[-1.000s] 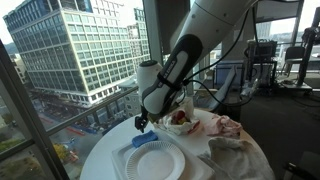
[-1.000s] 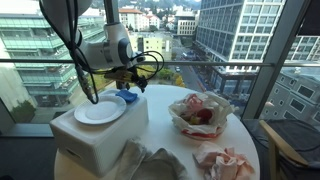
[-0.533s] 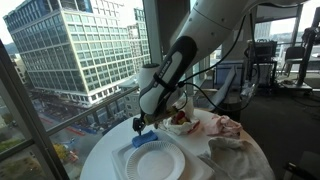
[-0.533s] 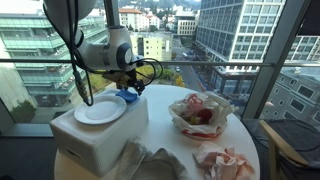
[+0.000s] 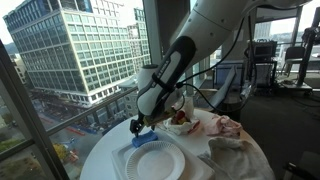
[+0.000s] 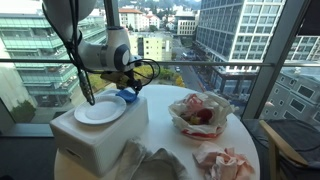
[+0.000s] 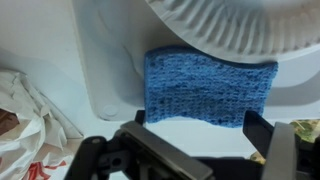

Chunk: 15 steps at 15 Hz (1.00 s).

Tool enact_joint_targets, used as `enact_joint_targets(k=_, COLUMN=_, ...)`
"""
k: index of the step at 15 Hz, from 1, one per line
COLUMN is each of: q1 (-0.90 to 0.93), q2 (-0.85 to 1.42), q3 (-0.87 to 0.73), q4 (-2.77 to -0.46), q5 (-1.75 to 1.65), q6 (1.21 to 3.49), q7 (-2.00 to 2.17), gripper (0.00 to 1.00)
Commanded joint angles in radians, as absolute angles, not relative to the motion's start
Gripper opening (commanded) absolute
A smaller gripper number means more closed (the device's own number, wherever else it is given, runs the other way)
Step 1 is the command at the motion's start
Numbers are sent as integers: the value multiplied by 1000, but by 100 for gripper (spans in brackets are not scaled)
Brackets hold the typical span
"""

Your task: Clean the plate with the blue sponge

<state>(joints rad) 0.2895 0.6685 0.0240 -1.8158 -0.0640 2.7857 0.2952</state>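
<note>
Both exterior views show a round white table (image 5: 100,162) (image 6: 243,135) set against tall windows; above it bends the arm (image 5: 205,28) (image 6: 72,40), smooth white shells with a black joint; on the table stands a white box (image 6: 92,140), blocky, flat-topped, with rounded corners, which in an exterior view (image 5: 123,166) looks like a shallow tray under the dish; beside the box lies a grey cloth (image 6: 150,165) (image 5: 238,158), soft and rumpled; further along sits a crumpled wrapper (image 6: 200,112) (image 5: 181,121), pale and creased, open around something red; near it lies a smaller wad of pinkish-white paper (image 6: 226,160) (image 5: 226,126); on top of the box rests the plate (image 5: 158,160) (image 6: 99,111) (image 7: 240,25), round, white, papery, its rim fluted with fine ridges that show clearly in the wrist view; the sponge (image 5: 146,140) (image 6: 127,96) (image 7: 208,88) lies flat on the box top right against the plate, a blue rectangle with rounded corners and a coarse, pitted weave, its far edge tucked just under the plate's rim; the gripper (image 5: 141,126) (image 6: 128,86) (image 7: 198,122), dark and angular, hangs directly over the sponge with its jaws apart, one finger at each short end of the blue block; whether the pads touch the sponge cannot be told.
</note>
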Motion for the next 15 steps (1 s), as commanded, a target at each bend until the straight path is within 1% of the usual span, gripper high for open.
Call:
enact_joint_targets(k=1, q1=304, q2=620, q3=40, q4=-1816, q5=-119, q6=2725, q7=167, gripper=100)
enact_joint_targets(k=7, q1=222, q2=563, q3=142, q4=-1791, q5=-145, q6=2560, q7=-144, gripper=100)
enact_joint_targets(k=10, q1=185, q2=564, q3=161, q4=-1781, q5=-164, q6=2477, q7=-302, gripper=100)
enact_joint_targets(k=15, q1=140, q2=597, q3=179, q4=-1798, q5=-232, q6=2499, q7=-539, gripper=100)
